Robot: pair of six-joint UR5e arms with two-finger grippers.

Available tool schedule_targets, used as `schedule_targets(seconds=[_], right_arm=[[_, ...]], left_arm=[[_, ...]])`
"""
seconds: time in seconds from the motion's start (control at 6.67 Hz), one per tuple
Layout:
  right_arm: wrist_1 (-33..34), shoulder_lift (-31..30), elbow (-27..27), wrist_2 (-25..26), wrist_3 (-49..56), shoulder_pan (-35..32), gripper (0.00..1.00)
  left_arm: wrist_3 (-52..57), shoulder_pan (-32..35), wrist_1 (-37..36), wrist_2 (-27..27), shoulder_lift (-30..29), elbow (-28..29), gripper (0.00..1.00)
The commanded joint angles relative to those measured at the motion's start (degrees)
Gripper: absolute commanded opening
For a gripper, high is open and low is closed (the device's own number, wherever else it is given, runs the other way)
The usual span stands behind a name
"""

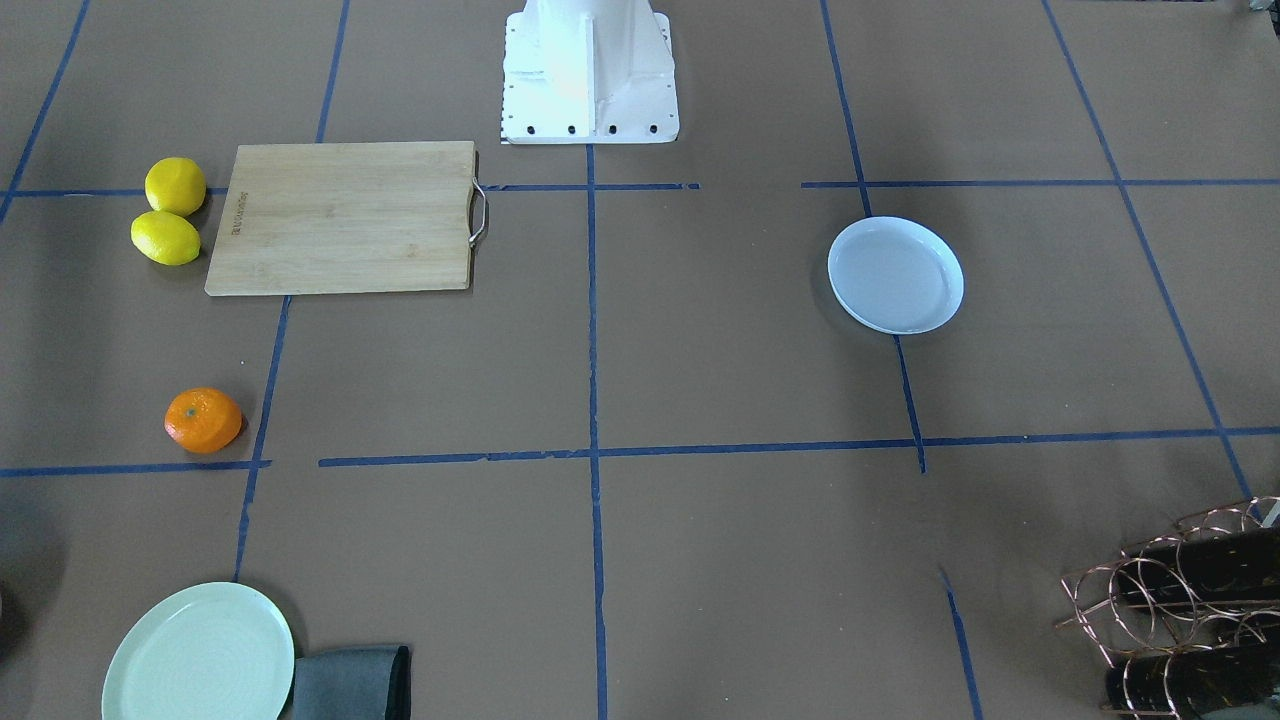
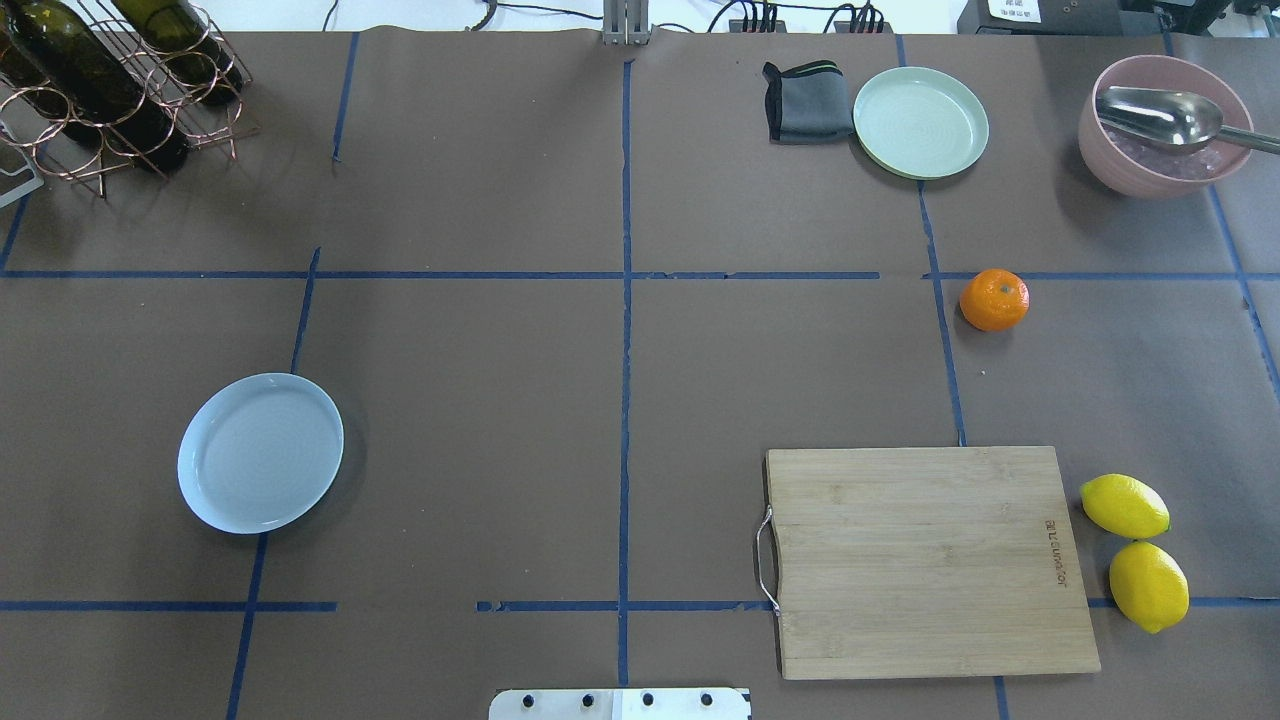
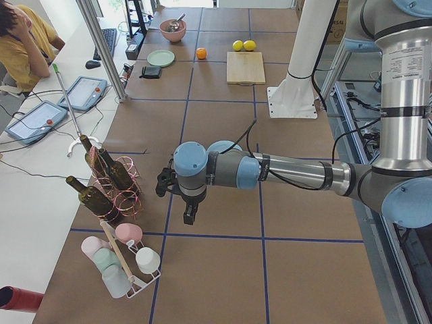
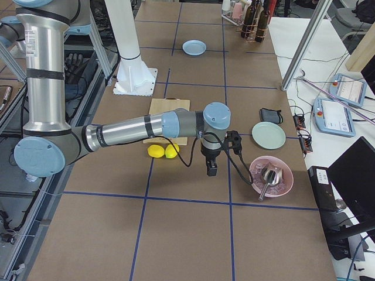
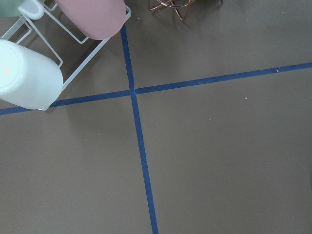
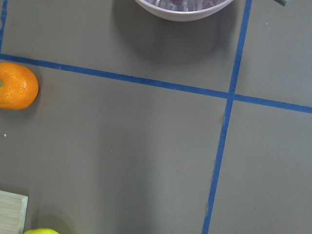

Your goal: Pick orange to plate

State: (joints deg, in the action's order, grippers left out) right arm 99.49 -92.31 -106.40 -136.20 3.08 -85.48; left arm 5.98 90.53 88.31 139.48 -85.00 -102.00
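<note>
The orange (image 2: 994,300) lies alone on the brown table, on the robot's right and beyond the cutting board; it also shows at the left edge of the right wrist view (image 6: 17,86). The bluish white plate (image 2: 260,452) rests empty on the robot's left half. My right gripper (image 4: 210,170) hangs above the table between the lemons and the pink bowl, apart from the orange. My left gripper (image 3: 190,217) hovers over bare table by the bottle rack. Each shows in one side view only, so I cannot tell whether either is open or shut.
A wooden cutting board (image 2: 925,560) and two lemons (image 2: 1124,505) lie near the robot's right. At the far right stand a pale green plate (image 2: 920,122), a grey cloth (image 2: 805,100) and a pink bowl (image 2: 1165,125) with a spoon. A bottle rack (image 2: 100,90) occupies the far left.
</note>
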Motion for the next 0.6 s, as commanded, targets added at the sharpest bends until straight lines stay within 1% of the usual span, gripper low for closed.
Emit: schedule_targets(seconds=[0.0, 0.3, 0.45], right_arm=[[0.00, 0.02, -0.03, -0.82, 0.00, 0.13, 1.00], [0.00, 0.02, -0.03, -0.83, 0.00, 0.31, 1.00], [-0.09, 0.02, -0.03, -0.83, 0.00, 0.31, 1.00]], left_arm=[[0.00, -0.01, 0.02, 0.00, -0.17, -0.30, 1.00], [0.00, -0.01, 0.02, 0.00, -0.52, -1.53, 1.00], [-0.61, -0.27, 1.32, 0.52, -1.83, -1.27, 1.00]])
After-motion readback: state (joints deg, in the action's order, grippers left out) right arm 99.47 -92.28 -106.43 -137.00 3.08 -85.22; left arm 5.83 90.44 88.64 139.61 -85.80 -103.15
